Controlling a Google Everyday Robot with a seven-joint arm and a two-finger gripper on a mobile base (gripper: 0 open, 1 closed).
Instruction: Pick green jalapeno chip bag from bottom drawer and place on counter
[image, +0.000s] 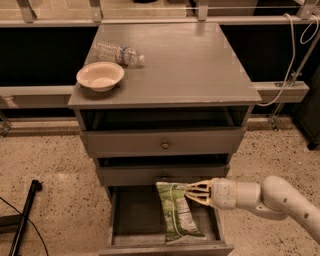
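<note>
Camera view: at your far left a black pole (22, 220) lies on the speckled floor. Moving right, you have a cream bowl (100, 76) standing near the front left corner of the counter surface (190, 65), and just behind it a clear water bottle (117, 52) lying on its side. Below the surface, the upper drawer with its round knob (164, 145) is pushed in, while the bottom drawer (130, 215) is pulled out toward you, its bare floor showing on the left. The green jalapeno chip bag (177, 215) is over the right half of that drawer, standing on end and leaning; you cannot tell whether its lower end rests on the drawer floor. The gripper (191, 192) reaches in from the right at the level of the bag's top, and its jaws are pinched together on the bag's upper right edge. Further right, the pale arm (280, 197) runs off toward the lower right corner, and a white cable (292, 60) hangs beside the cabinet.
</note>
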